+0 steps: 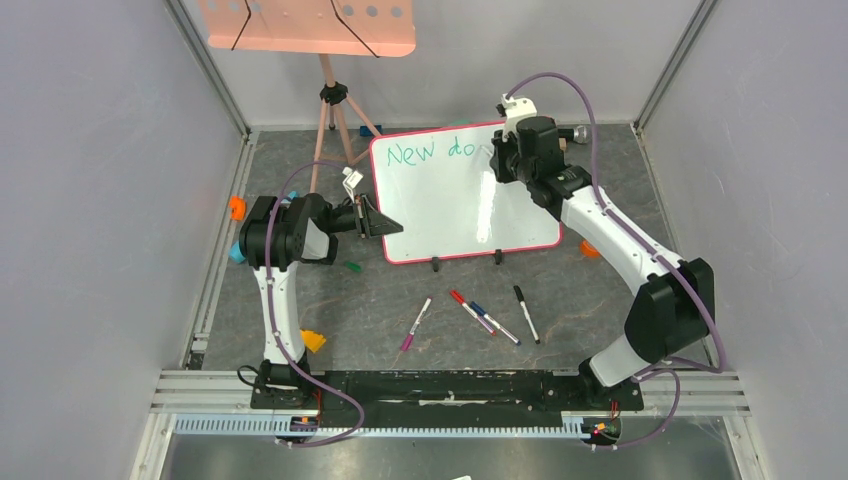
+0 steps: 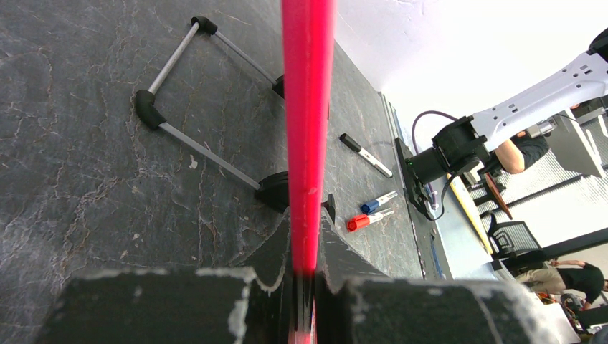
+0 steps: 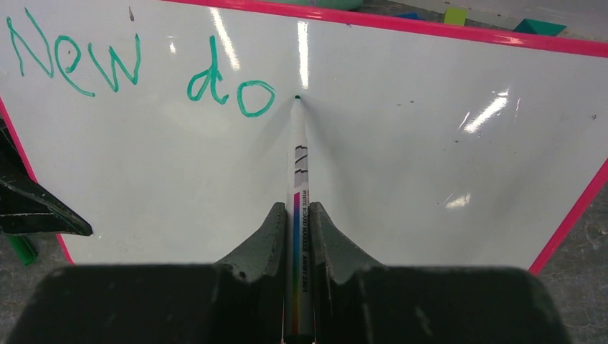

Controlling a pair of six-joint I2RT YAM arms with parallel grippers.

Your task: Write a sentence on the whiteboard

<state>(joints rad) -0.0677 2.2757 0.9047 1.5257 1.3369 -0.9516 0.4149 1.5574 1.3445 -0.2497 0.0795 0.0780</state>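
Note:
The whiteboard [image 1: 450, 205] stands tilted on two black feet at the table's middle, with a pink-red frame. Green writing reads "New do" [image 1: 430, 152] along its top; it also shows in the right wrist view [image 3: 136, 72]. My left gripper [image 1: 372, 218] is shut on the board's left frame edge [image 2: 307, 129]. My right gripper [image 1: 497, 160] is shut on a white marker [image 3: 297, 193], whose tip [image 3: 297, 98] touches the board just right of the "o". The whiteboard [image 3: 401, 158] fills the right wrist view.
Several capped markers [image 1: 470, 312] lie on the table in front of the board. A salmon perforated tray [image 1: 305, 25] on a tripod [image 1: 335, 120] stands behind. Small orange [image 1: 237, 207], yellow [image 1: 314, 340] and green [image 1: 351, 266] bits lie near the left arm.

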